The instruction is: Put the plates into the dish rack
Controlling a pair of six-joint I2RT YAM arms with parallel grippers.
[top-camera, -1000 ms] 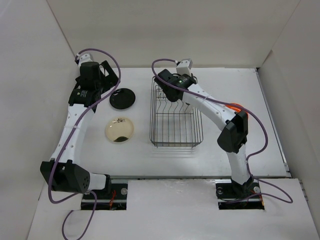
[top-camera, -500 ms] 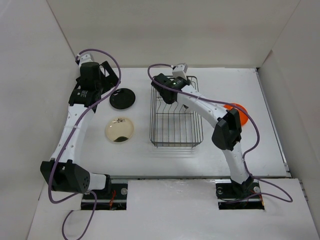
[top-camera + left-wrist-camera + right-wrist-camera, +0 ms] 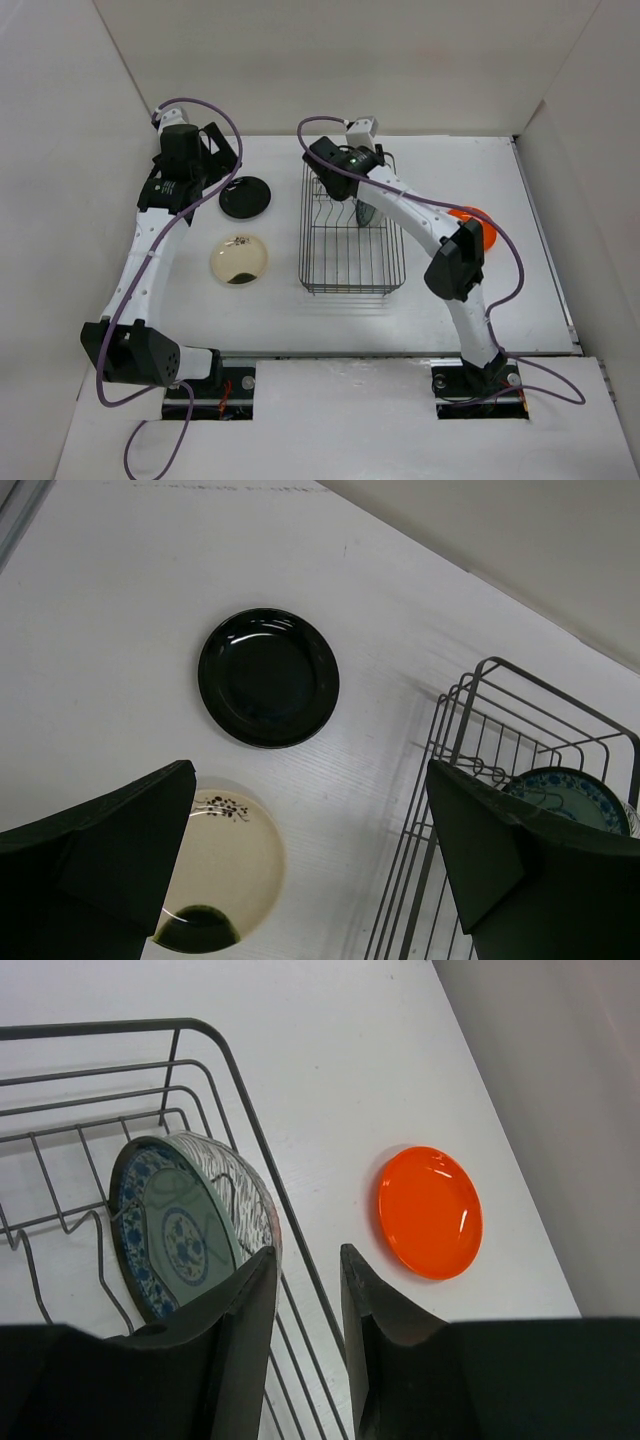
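The dish rack (image 3: pixel 350 240) stands mid-table. The teal-grey patterned plate (image 3: pixel 170 1230) stands upright in its far end, also in the top view (image 3: pixel 365 212) and left wrist view (image 3: pixel 565 792). A streaked rim leans behind it; I cannot tell if that is the clear plate. My right gripper (image 3: pixel 308 1290) hovers above the rack's far right edge, jaws slightly apart and empty. The orange plate (image 3: pixel 430 1212) lies flat right of the rack. The black plate (image 3: pixel 268 677) and cream-tan plate (image 3: pixel 215 870) lie flat left of the rack. My left gripper (image 3: pixel 310 860) hangs wide open above them.
White walls enclose the table at the back and on both sides. The right arm's forearm and elbow (image 3: pixel 462 262) reach over the rack's right side and partly cover the orange plate (image 3: pixel 484 230). Purple cables loop off both arms.
My right gripper has barely moved over the rack's far end, and the teal-grey plate now shows standing alone in the rack. The left arm has not moved.
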